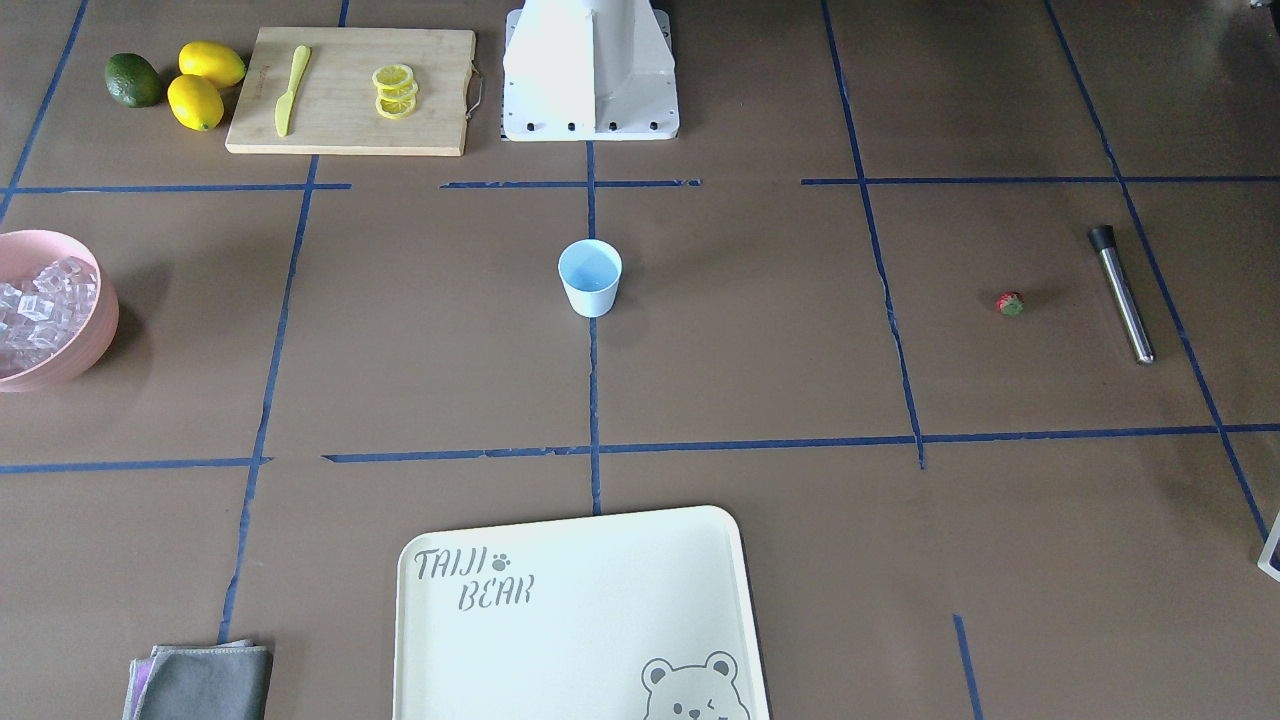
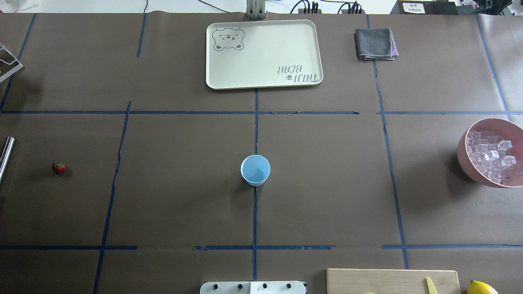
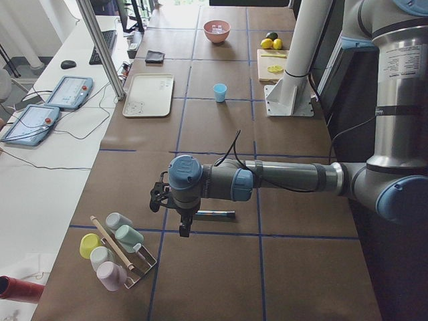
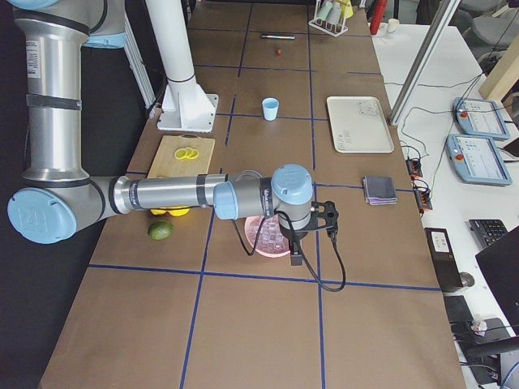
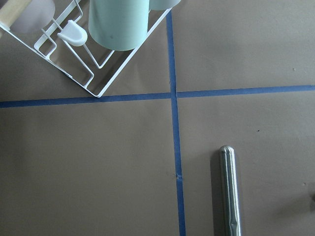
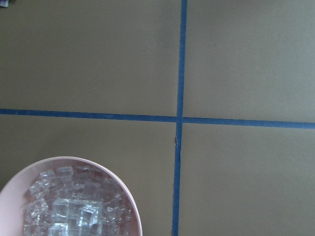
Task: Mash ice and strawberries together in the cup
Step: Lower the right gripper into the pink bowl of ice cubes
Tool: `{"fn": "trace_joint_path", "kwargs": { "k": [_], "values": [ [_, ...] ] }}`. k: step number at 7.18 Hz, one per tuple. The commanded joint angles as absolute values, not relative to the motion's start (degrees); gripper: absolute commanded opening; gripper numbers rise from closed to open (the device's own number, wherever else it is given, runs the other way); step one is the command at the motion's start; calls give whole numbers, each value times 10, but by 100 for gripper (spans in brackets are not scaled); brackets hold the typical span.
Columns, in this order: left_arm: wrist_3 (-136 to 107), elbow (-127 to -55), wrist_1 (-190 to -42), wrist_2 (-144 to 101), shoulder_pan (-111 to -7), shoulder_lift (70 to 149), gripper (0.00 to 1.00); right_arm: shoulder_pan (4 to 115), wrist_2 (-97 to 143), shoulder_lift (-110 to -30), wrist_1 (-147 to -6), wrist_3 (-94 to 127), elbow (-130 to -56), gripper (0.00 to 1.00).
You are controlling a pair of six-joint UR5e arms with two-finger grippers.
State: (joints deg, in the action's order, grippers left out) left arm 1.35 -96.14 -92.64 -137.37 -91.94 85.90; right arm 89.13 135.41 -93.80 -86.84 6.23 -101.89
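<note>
Mid-table: cup (image 2: 255, 170). Well left of it: strawberry (image 2: 59, 167), then metal rod (image 2: 6, 155) at the edge, seemingly apart. Right edge: bowl (image 2: 463, 155) holding ice (image 2: 490, 157). Far side: tray (image 2: 261, 53), cloth (image 2: 375, 44) to its right. Near right: cutting board (image 2: 392, 281) bearing knife (image 1: 291, 90), lemons (image 1: 205, 85) to its right.

This is a robotics lab: the worktop (image 2: 163, 204) is papered brown and squared off with blue tape (image 2: 255, 220), a white pedestal (image 1: 590, 80) is bolted to it, and an industrial arm (image 3: 287, 179) reaches over it. Alongside, a white desk (image 3: 40, 157) holds teach pendants (image 3: 69, 91) and a mouse (image 3: 67, 64).
</note>
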Motion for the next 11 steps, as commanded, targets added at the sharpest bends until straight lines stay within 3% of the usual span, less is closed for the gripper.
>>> {"fn": "trace_joint_path", "kwargs": {
  "k": [1, 3, 11],
  "values": [
    [15, -960, -926, -1374, -919, 860, 100, 825, 1327, -940, -867, 165, -1065, 97],
    [14, -961, -926, -1374, -919, 860, 100, 781, 1303, -940, -866, 213, -1076, 69],
    [13, -962, -926, -1374, -919, 863, 100, 713, 1301, -933, -867, 217, -1021, 63]
  ]
}}
